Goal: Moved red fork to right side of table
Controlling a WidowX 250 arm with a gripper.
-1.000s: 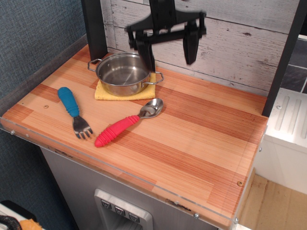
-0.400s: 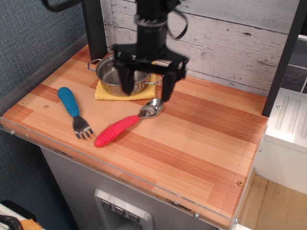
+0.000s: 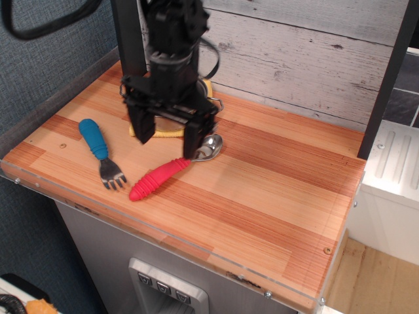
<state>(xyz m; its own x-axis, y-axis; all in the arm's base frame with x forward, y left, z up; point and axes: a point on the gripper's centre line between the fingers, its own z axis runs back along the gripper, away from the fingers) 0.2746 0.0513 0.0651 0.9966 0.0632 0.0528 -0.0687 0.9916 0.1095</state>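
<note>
The red fork (image 3: 159, 178) lies flat on the table (image 3: 275, 196) at front centre-left. Its ribbed red handle points to the front left and its shiny spoon-shaped bowl (image 3: 208, 146) to the back right. My black gripper (image 3: 165, 136) hangs open just above and behind the handle. Its two fingers point down, one near the yellow cloth and one by the neck of the bowl. It holds nothing.
A blue-handled metal fork (image 3: 101, 154) lies left of the red one. A steel pot on a yellow cloth (image 3: 149, 131) stands behind the gripper, mostly hidden by the arm. A clear acrylic rim (image 3: 163, 239) edges the table front. A black post (image 3: 387, 78) stands at the right rear.
The gripper has come down and moved left and forward, from high over the pot to just above the red fork. The utensils and pot have not moved.
</note>
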